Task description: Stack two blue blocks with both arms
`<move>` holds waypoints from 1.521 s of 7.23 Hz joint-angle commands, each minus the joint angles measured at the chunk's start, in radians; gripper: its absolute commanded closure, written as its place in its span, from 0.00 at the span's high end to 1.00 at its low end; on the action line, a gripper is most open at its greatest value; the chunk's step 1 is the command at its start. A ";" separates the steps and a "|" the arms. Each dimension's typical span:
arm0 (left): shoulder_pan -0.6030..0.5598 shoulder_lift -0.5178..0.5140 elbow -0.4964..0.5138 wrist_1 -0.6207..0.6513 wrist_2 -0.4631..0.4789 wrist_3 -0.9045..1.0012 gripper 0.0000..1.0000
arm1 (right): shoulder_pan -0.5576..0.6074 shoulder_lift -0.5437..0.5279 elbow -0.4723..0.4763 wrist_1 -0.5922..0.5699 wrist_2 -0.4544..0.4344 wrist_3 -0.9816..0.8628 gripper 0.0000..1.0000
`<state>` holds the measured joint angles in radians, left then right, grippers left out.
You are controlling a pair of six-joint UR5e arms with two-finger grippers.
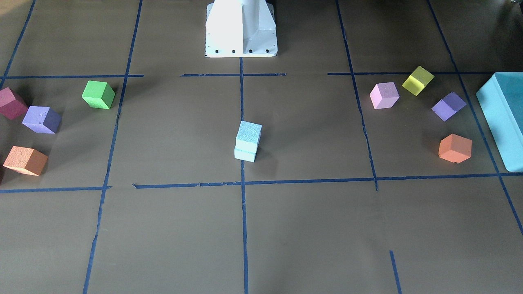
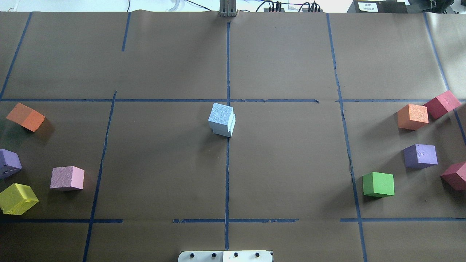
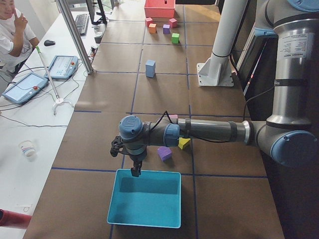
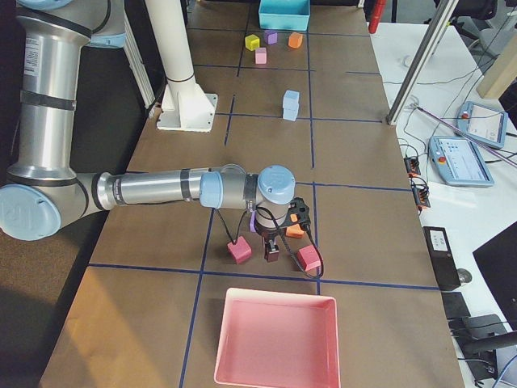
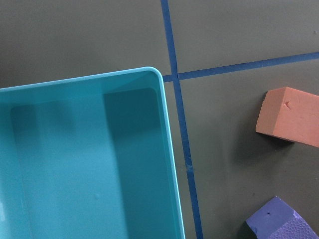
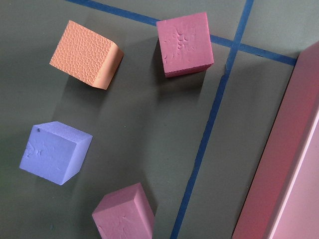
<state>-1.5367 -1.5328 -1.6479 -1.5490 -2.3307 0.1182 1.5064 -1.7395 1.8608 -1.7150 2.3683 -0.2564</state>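
The two blue blocks stand stacked at the table's middle on the blue centre line, the upper block (image 1: pixel 249 134) sitting slightly offset on the lower block (image 1: pixel 244 155). The stack also shows in the overhead view (image 2: pixel 220 115), the exterior left view (image 3: pixel 150 68) and the exterior right view (image 4: pixel 291 105). No gripper touches it. My left gripper (image 3: pixel 135 172) hangs over the near rim of the teal box (image 3: pixel 144 199), far from the stack. My right gripper (image 4: pixel 272 255) hangs among the cubes by the pink tray (image 4: pixel 275 339). I cannot tell whether either is open or shut.
Coloured cubes lie at both table ends: green (image 2: pixel 378 184), purple (image 2: pixel 420 155), orange (image 2: pixel 412 116) and dark pink (image 2: pixel 441 103) on one side; pink (image 2: pixel 67 178), yellow (image 2: pixel 17 198), purple, orange (image 2: pixel 25 116) on the other. The white pedestal (image 1: pixel 241 28) stands at the robot's base.
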 commanded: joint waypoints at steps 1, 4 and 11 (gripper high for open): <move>-0.003 0.031 -0.027 -0.008 0.008 -0.005 1.00 | 0.001 0.000 0.000 0.000 0.002 0.000 1.00; -0.014 0.075 -0.035 -0.014 0.060 -0.006 1.00 | 0.000 0.000 0.003 0.000 0.002 -0.003 1.00; -0.007 0.111 -0.061 -0.009 0.091 0.000 1.00 | 0.000 -0.002 0.000 0.000 0.002 -0.001 1.00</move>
